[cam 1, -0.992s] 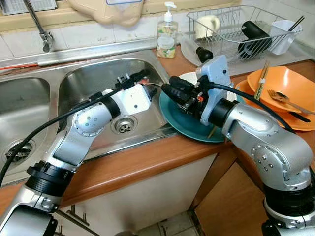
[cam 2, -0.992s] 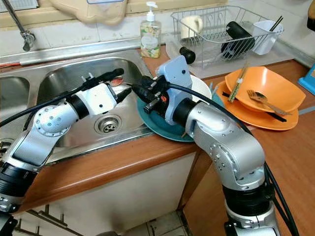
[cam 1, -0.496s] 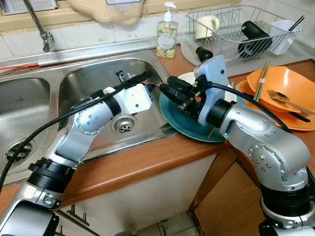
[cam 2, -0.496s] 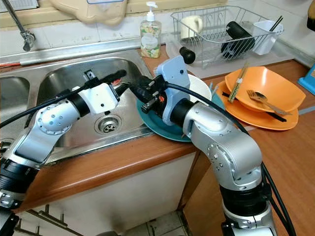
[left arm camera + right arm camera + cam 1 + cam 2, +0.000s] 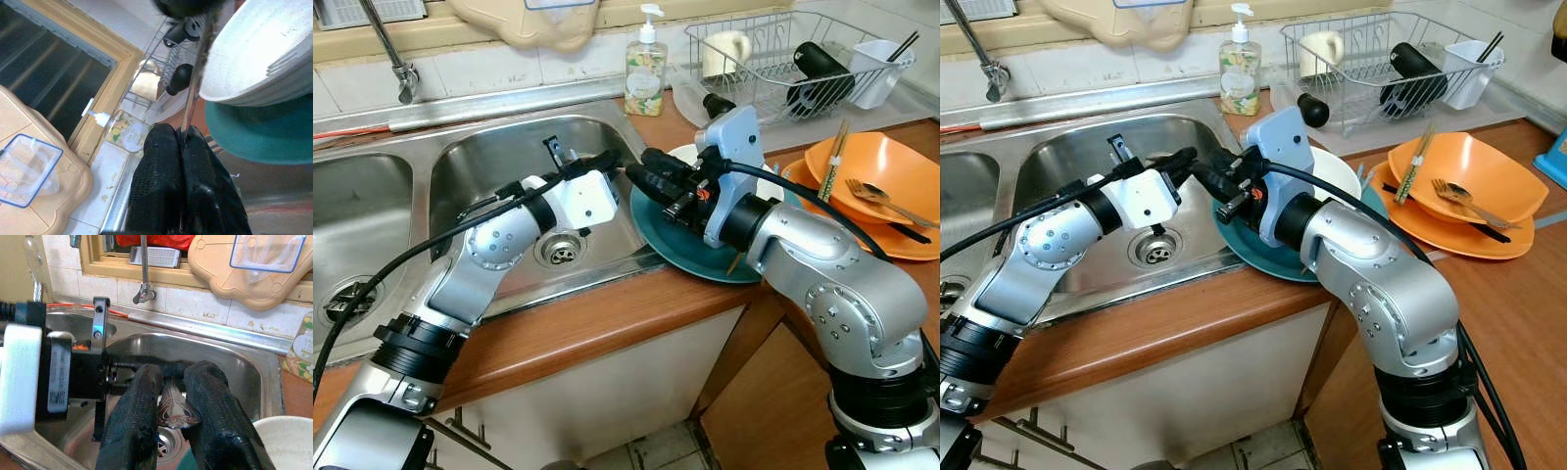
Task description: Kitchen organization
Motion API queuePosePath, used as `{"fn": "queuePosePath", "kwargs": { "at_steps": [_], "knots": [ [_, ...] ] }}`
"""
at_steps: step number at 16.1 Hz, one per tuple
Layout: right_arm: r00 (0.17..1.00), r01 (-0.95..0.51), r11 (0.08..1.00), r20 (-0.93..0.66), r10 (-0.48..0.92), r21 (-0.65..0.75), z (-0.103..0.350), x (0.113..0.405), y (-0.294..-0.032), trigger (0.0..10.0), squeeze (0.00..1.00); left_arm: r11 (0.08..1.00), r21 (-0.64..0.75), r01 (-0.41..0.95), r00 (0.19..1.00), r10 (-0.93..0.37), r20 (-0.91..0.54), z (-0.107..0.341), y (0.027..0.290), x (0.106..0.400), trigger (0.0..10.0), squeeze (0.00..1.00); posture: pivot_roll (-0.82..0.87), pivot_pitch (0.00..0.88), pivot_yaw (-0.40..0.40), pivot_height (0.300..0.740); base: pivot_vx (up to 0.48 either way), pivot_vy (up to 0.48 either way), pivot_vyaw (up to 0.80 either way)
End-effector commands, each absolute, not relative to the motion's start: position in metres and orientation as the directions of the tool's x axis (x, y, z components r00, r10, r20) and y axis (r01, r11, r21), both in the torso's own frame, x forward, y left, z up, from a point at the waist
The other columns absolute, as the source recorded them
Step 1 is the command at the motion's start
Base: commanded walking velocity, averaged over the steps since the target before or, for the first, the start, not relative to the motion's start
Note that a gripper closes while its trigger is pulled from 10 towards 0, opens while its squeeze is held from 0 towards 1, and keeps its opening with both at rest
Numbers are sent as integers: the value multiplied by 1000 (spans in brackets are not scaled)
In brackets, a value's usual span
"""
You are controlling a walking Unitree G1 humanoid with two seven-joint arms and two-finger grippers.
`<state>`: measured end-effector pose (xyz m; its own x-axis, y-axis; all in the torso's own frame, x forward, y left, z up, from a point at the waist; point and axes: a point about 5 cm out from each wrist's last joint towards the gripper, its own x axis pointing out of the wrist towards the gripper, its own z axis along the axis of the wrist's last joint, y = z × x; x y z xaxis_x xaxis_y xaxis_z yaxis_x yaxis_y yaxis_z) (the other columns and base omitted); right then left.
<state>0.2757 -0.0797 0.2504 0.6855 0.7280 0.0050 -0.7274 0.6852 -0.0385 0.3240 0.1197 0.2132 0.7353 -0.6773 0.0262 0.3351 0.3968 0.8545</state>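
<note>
Holding a thin metal utensil [image 5: 195, 93] between them, both hands meet over the sink [image 5: 509, 157], just beside the stacked dishes. The left hand [image 5: 603, 163] has its fingers [image 5: 186, 181] closed together on the slim handle end. The right hand [image 5: 1206, 174] has its fingers [image 5: 132, 431] set around the broader metal end, which looks like a spoon bowl [image 5: 173, 406]; whether that grip is firm or loose cannot be told. The utensil thus spans the short gap between the two hands, above the basin and near the drain [image 5: 560, 249].

Directly behind the right hand lies a white bowl [image 5: 264, 54] resting on a teal plate [image 5: 685, 250], which sits on the bench [image 5: 607, 313] with its edge overhanging the sink rim. Well beyond the right wrist are orange bowls [image 5: 871, 176] with cutlery and a dish rack [image 5: 783, 59].

This appears to be a transfer of the utensil from one hand to the other.

Hazards from this position:
- Release by one hand before the other has a secure grip would likely drop the utensil into the basin.
- Opposed pulling with both hands closed could bend the thin handle or twist it out of the pinch.
- The right forearm lies close above the teal plate; a sideways sweep could push the overhanging plate and bowl into the sink.
</note>
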Motion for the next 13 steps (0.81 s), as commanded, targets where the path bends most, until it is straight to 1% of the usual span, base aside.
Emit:
{"fn": "queuePosePath", "kwargs": {
  "at_steps": [1,2,3,5,6,7,8,9,10,11,13],
  "knots": [
    [678,-733,677,17,735,-58,255,274,-78,2627,0,376,868,323,725,-689,28,219,118,325,0,0,-81,0,49,740,0,0,0],
    [683,-728,682,15,730,-65,255,275,-79,8196,0,364,874,322,723,-691,22,219,118,325,0,0,-81,0,49,740,0,0,0],
    [683,-728,682,15,730,-65,255,275,-78,10000,0,368,873,320,725,-689,24,219,118,325,0,0,-81,0,49,740,0,0,0],
    [688,-724,687,14,726,-57,254,276,-78,10000,0,369,873,318,731,-682,22,218,122,325,0,0,-81,0,49,740,0,0,0],
    [690,-723,690,17,724,-44,255,277,-78,10000,1000,374,872,316,737,-675,23,219,125,326,0,0,-86,0,58,740,0,0,0],
    [689,-724,689,23,725,-30,255,277,-78,10000,1000,383,869,312,743,-668,28,220,127,327,0,0,-86,0,58,740,0,0,0],
    [697,-716,697,24,717,-38,256,278,-79,10000,1000,384,870,311,747,-664,26,220,129,328,0,0,-90,0,65,740,0,0,0],
    [715,-697,714,22,699,-62,256,279,-82,10000,1000,385,872,302,767,-642,18,221,136,332,0,0,-96,0,70,740,0,0,0],
    [716,-695,715,18,698,-76,256,277,-86,10000,0,391,874,288,785,-619,18,222,143,335,0,0,-98,0,71,740,0,0,0],
    [717,-694,715,13,697,-88,256,276,-89,10000,0,395,876,279,797,-603,18,223,148,337,0,0,-100,0,71,740,0,0,0],
    [714,-696,712,18,700,-91,257,273,-97,10000,0,375,889,263,838,-545,-17,222,165,343,0,0,-95,0,70,740,0,0,0]
  ]
}}
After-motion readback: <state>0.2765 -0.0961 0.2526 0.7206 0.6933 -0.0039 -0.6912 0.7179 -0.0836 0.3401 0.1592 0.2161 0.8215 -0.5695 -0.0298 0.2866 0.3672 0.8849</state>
